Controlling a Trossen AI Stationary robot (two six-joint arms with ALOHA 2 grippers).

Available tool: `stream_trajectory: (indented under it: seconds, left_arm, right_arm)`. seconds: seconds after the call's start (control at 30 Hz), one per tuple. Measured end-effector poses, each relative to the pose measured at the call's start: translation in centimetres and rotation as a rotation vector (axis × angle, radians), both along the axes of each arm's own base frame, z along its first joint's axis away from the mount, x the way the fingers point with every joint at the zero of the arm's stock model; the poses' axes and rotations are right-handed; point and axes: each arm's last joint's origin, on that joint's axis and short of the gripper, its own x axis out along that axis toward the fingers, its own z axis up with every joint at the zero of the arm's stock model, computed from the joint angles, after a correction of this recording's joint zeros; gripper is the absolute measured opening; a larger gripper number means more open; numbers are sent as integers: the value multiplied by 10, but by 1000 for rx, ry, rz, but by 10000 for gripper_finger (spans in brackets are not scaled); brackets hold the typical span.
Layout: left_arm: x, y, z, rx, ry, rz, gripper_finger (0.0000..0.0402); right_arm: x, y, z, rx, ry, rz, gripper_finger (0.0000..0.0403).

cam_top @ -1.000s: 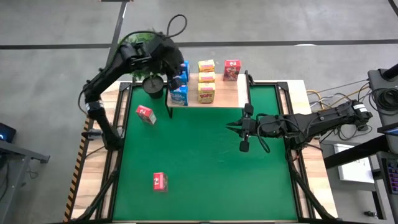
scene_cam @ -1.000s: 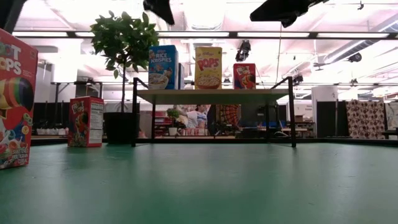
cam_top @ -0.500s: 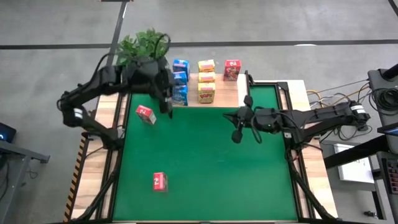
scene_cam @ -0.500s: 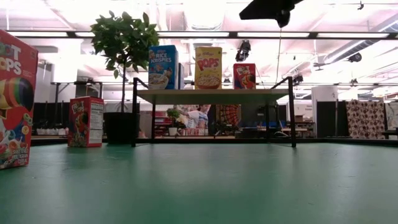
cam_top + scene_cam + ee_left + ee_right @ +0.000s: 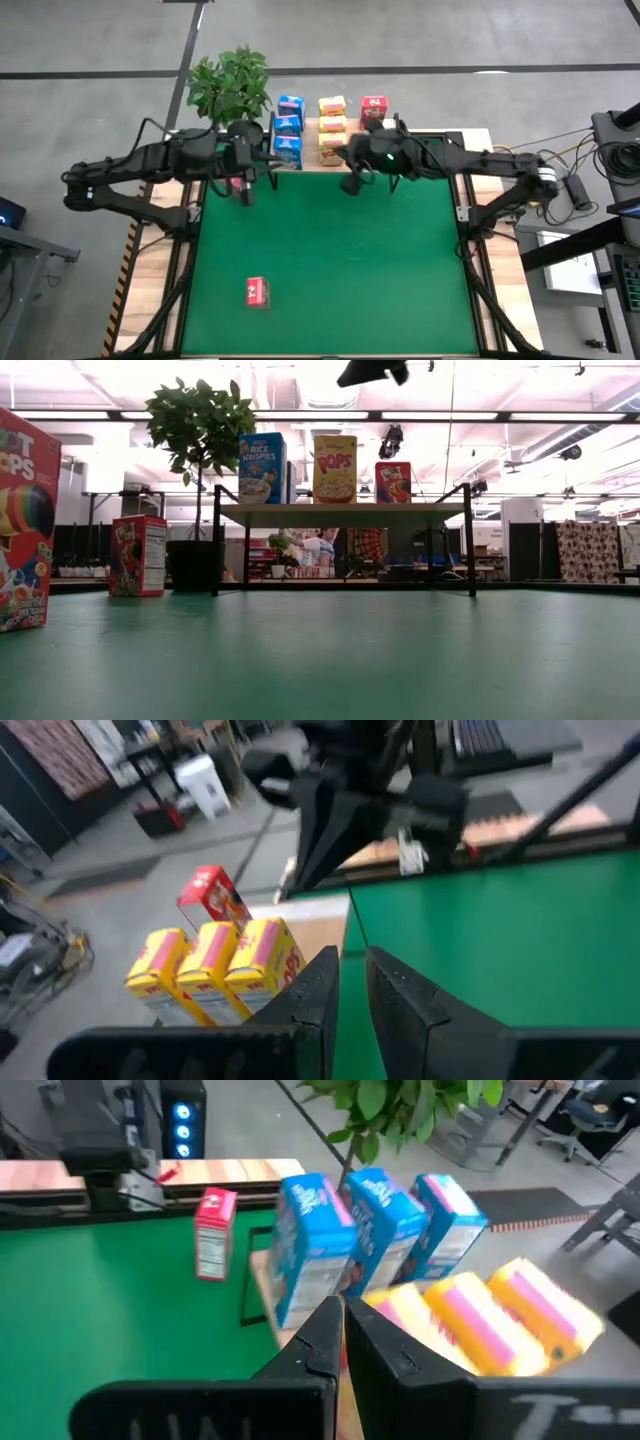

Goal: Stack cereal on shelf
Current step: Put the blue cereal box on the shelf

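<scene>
A potted plant (image 5: 230, 82) stands just beyond the far left corner of the green mat (image 5: 330, 270), close beside the shelf (image 5: 365, 147). Cables and equipment crowd the floor to the right of the surface, and a person sits in the room behind, visible under the shelf in the low view.

The shelf is a pale wooden board on thin black legs along the mat's far edge. On it stand 3 blue boxes (image 5: 288, 128) in a row at its left end, 3 yellow boxes (image 5: 332, 126) beside them in the middle, and 1 red box on the shelf (image 5: 373, 110) toward the right. The shelf's right end is bare wood.

2 more red boxes remain on the mat: the far red box (image 5: 232, 184) near the left edge, just in front of the shelf, partly covered by the left arm, and the near red box (image 5: 256, 291) well apart toward the front. Printed fronts face the low camera.

The left end effector (image 5: 246, 192) hangs over the far red box, its fingers narrow and nothing between them. The right end effector (image 5: 351, 183) hovers over the shelf's front edge just beside the yellow boxes, fingers closed and empty.

The middle and right of the mat lie open.
</scene>
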Motion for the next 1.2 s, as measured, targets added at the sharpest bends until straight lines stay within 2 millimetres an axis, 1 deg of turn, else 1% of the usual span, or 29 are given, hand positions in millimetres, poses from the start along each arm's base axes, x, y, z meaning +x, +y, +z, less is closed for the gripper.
stream_trajectory:
  seconds: [0.2,0.4,0.63,0.73,0.77,0.9,1.03,1.2]
  left_arm:
    - [-19,-1,-14,20,-112,-3,39]
    - [-29,-2,-29,49,-130,-9,39]
    - [-39,-2,-41,84,-139,-16,39]
    - [-44,-2,-47,89,-160,-16,39]
    - [-45,-2,-49,89,-163,-16,39]
    - [-50,-3,-60,90,-176,-15,39]
    - [-54,-3,-69,93,-208,-13,39]
    - [-60,-3,-80,97,-224,-12,39]
  right_arm:
    - [34,-39,17,-20,66,-32,8]
    - [59,-77,31,1,74,-34,8]
    - [83,-115,33,19,85,-81,8]
    - [90,-128,30,22,92,-101,8]
    - [93,-132,26,22,91,-106,8]
    - [97,-144,17,22,92,-123,8]
    - [93,-153,17,45,74,-114,8]
    - [91,-159,18,38,68,-117,8]
